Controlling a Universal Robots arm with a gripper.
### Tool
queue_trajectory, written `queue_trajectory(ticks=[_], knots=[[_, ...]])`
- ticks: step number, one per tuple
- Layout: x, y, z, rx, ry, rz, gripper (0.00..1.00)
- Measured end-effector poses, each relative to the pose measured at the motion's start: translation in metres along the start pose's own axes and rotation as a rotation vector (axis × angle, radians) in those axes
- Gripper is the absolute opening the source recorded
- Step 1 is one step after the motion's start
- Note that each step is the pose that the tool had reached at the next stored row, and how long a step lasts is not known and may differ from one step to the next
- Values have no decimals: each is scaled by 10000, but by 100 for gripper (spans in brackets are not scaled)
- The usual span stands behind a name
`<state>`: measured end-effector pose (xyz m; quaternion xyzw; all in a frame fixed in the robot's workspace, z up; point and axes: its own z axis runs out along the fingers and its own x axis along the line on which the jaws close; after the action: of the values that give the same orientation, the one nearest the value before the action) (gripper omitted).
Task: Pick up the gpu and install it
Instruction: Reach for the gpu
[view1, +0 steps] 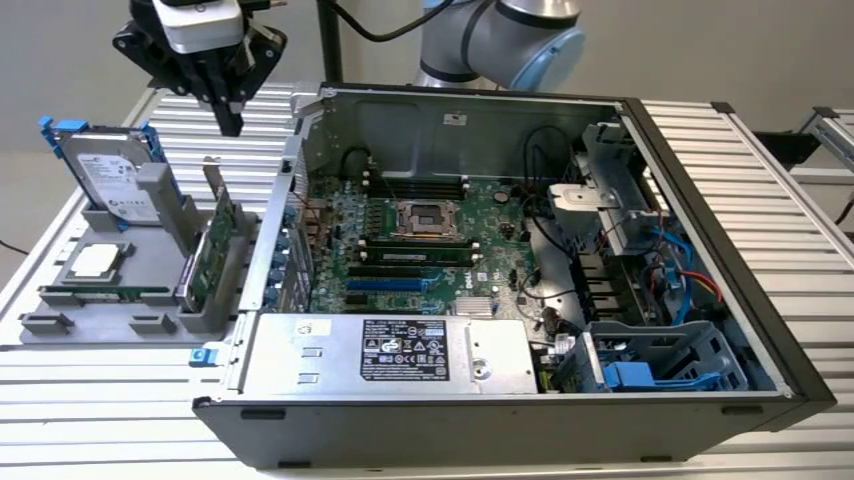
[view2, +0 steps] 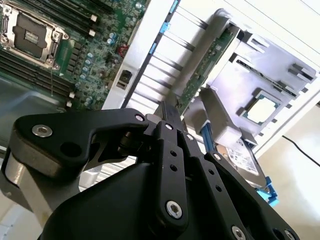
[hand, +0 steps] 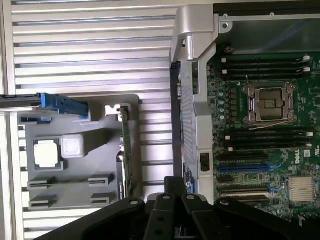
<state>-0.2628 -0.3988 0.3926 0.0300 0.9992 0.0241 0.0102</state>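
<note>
Jaws closed on nothing, hanging above the gpu (view1: 218, 240), well clear of it. One gpu stands on edge in the grey tray (view1: 94, 328), on the exterior view's left of the open case (view1: 694, 130). It looks light, stiff and fragile, so the bare top edge seems the best hold. The tray also holds one hard drive (view1: 114, 175), one processor (view1: 94, 262) and one memory stick (view1: 107, 293).

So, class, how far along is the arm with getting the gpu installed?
Nothing looks done yet: the gpu stands upright in the grey holder, beside the open computer case. The hand hangs above the holder, empty and apart from the card. Left: the whole job, picking the gpu up and installing it.
</note>
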Motion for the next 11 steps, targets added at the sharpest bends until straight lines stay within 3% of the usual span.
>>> queue_trajectory(ticks=[11], knots=[[189, -11, -4, 0, 0, 0, 0]])
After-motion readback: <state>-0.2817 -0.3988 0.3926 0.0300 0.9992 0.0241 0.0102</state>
